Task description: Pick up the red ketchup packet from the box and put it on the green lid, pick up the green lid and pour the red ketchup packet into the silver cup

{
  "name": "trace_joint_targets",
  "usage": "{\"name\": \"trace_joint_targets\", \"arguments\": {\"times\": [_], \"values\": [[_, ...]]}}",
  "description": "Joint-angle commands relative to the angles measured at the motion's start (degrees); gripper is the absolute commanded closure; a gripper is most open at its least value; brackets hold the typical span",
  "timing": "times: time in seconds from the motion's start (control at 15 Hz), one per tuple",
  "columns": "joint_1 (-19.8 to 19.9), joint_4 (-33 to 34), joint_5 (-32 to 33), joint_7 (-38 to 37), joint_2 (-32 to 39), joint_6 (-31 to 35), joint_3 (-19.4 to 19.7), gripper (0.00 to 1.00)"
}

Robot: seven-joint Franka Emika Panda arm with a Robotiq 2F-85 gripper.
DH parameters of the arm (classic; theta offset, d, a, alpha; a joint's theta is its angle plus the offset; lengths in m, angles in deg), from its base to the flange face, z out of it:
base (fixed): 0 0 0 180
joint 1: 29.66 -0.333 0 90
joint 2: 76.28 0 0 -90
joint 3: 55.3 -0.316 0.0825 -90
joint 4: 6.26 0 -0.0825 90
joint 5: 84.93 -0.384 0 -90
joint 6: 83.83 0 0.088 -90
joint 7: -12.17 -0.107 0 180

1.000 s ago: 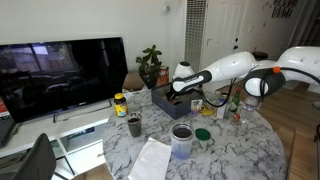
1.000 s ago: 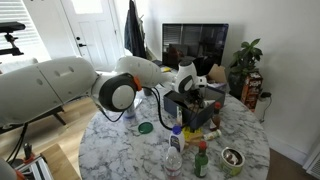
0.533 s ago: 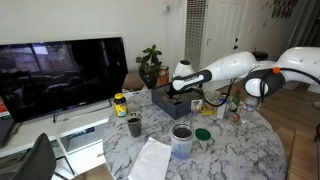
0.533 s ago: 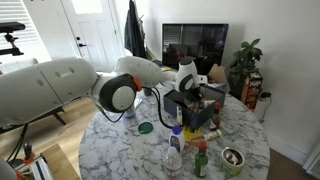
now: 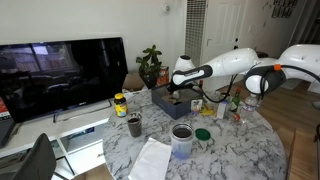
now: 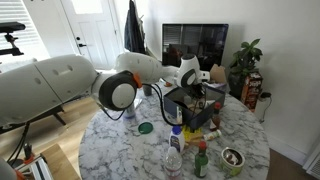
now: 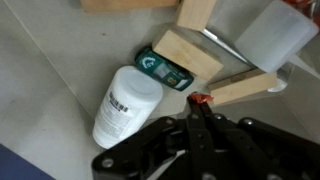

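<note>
**Thin pinch on the packet is the weak point**

The end effector (image 7: 201, 112) is closed, its tips clamped on the red ketchup packet (image 7: 203, 99). Only a sliver of red shows between them in the wrist view, so the hold looks slight. In an exterior view it hangs just above the box (image 5: 163, 102), so the packet is at the tips over the box, not on the green lid (image 5: 203, 134). Beneath it lie a white bottle (image 7: 124, 101) and wooden blocks (image 7: 190, 50). With so little held, the packet may slip on the way across the counter (image 5: 240, 150). The lid is small and flat, so an off-centre release could drop the packet beside it. A tilt begun too early could shed it short of the silver cup (image 5: 182, 139).
</note>
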Motion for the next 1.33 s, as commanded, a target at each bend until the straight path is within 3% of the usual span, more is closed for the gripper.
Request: {"name": "trace_joint_targets", "arguments": {"times": [0.0, 0.47, 0.87, 1.0, 1.07, 1.27], "values": [[1.7, -2.2, -2.0, 3.7, -5.2, -8.1, -3.1, 0.99], [4.6, -8.2, -4.9, 11.3, -15.8, -22.0, -7.1, 0.99], [5.9, -21.3, -6.3, 20.8, -24.6, -29.5, -9.5, 0.99], [5.8, -25.9, -6.6, 22.3, -27.0, -28.4, -9.6, 0.99], [4.7, -16.7, -5.7, 19.5, -21.6, -29.1, -8.5, 0.99], [4.6, -17.3, -5.7, 19.7, -22.1, -29.1, -8.5, 0.97]]}}
